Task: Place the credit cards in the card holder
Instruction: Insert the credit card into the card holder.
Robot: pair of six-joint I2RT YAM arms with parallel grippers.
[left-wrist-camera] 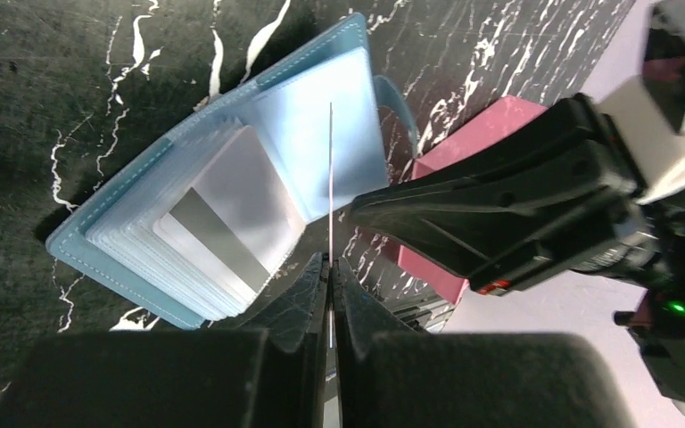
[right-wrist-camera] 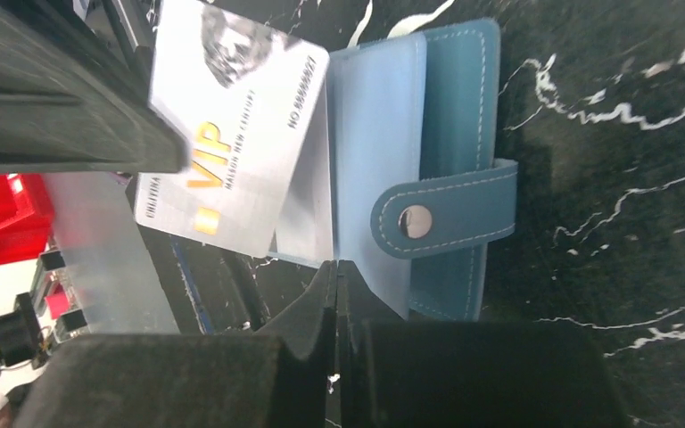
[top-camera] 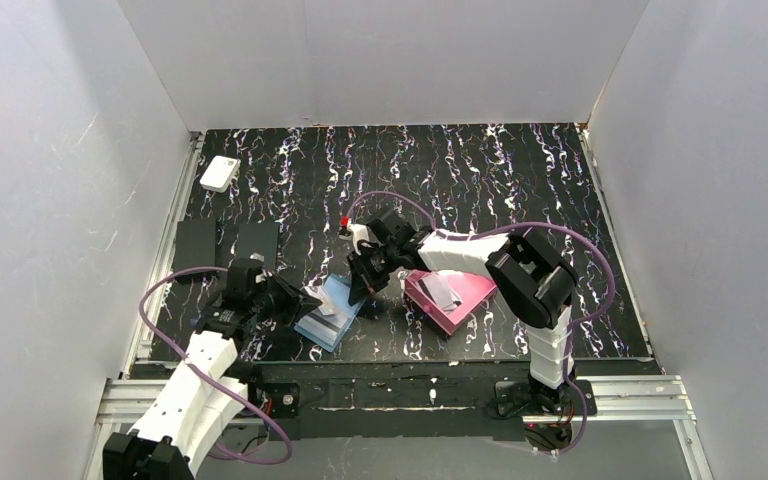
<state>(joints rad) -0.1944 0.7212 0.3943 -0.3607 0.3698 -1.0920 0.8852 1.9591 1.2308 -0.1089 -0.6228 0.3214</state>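
card half hidden, pinched in left hand

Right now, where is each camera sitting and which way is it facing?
Top: above and behind the bases, looking down at the table; both arms show.
Left wrist: on the left arm, looking past the shut left end effector, which pinches a card, at the open wallet.
Right wrist: on the right arm, looking past the shut right end effector at that wallet and card.
Shared: all three see the wallet.

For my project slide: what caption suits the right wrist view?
Left fingers hold a silver VIP card over the open teal card holder, its snap tab showing.
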